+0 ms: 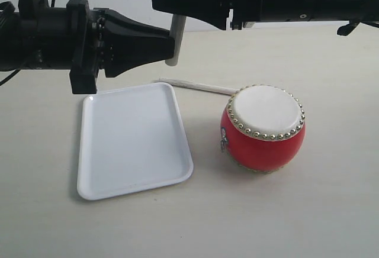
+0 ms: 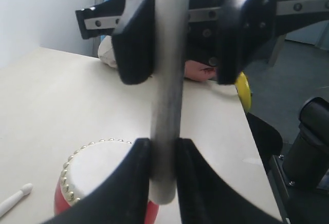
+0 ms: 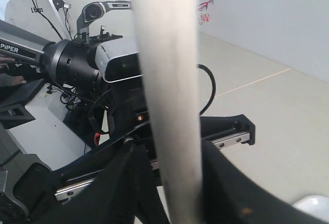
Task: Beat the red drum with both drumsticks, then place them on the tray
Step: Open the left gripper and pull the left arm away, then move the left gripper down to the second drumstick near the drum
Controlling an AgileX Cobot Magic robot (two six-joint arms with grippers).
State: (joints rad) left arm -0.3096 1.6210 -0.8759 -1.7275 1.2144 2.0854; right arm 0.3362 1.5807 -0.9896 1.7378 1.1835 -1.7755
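My left gripper (image 1: 170, 44) is shut on one drumstick (image 1: 176, 40) and holds it upright above the table, behind the tray (image 1: 133, 142). The left wrist view shows its jaws pressed on both sides of the stick (image 2: 167, 80). My right gripper (image 1: 172, 6) reaches in from the right and straddles the top of the same stick (image 3: 167, 80). One of its fingers touches the stick and the other stands off with a gap. The second drumstick (image 1: 198, 85) lies flat on the table behind the red drum (image 1: 263, 129). The tray holds nothing.
The drum stands just right of the tray's right edge. In the left wrist view the drum (image 2: 97, 167) shows below the held stick, and the lying stick's bead tip (image 2: 15, 196) is beside it. Both black arms span the top of the exterior view.
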